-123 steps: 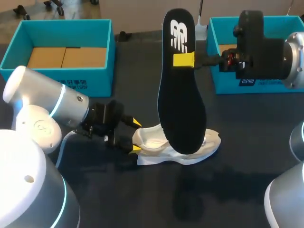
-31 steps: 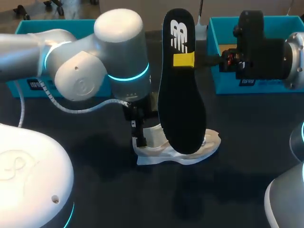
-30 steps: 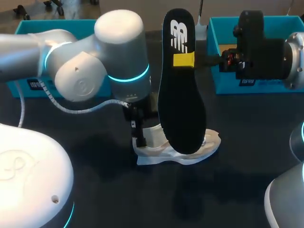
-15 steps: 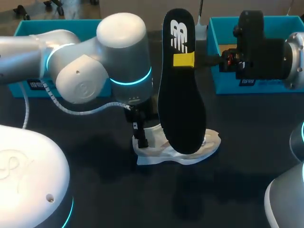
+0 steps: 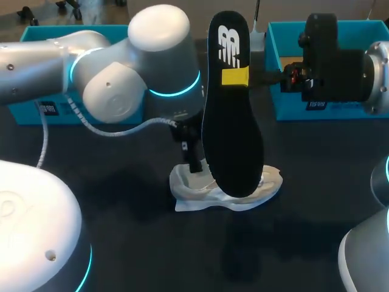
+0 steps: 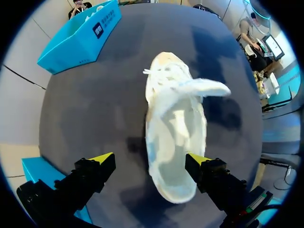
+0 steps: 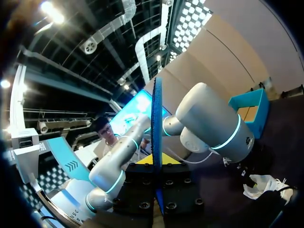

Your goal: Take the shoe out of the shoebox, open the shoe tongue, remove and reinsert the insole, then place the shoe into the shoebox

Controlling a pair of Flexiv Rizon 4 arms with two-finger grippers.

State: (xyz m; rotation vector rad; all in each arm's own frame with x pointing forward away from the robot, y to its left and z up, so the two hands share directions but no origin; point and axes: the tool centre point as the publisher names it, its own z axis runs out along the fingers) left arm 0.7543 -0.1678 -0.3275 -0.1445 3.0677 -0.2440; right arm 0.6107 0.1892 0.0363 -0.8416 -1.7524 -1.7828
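A white shoe [image 5: 230, 190] stands on its sole on the dark table, its tongue pulled open. Straight above it hangs my left gripper [image 6: 149, 159], open and pointing down, with the shoe [image 6: 175, 137] under and ahead of its fingers, the heel end by one yellow tip. In the head view that gripper's fingers show below the left arm. My right gripper [image 5: 236, 77] is shut on the black insole [image 5: 232, 134], held upright over the shoe, its lower end well above the shoe's opening. The right wrist view shows the insole [image 7: 156, 121] edge-on between its fingers.
One teal shoebox [image 5: 282, 103] stands at the back right behind the right gripper. A second teal box [image 5: 24, 112] at the back left is largely hidden by my left arm. Bare dark table lies in front of the shoe.
My left arm has shifted right, bringing its gripper closer to the insole above the shoe. The right arm, insole and shoe have stayed put.
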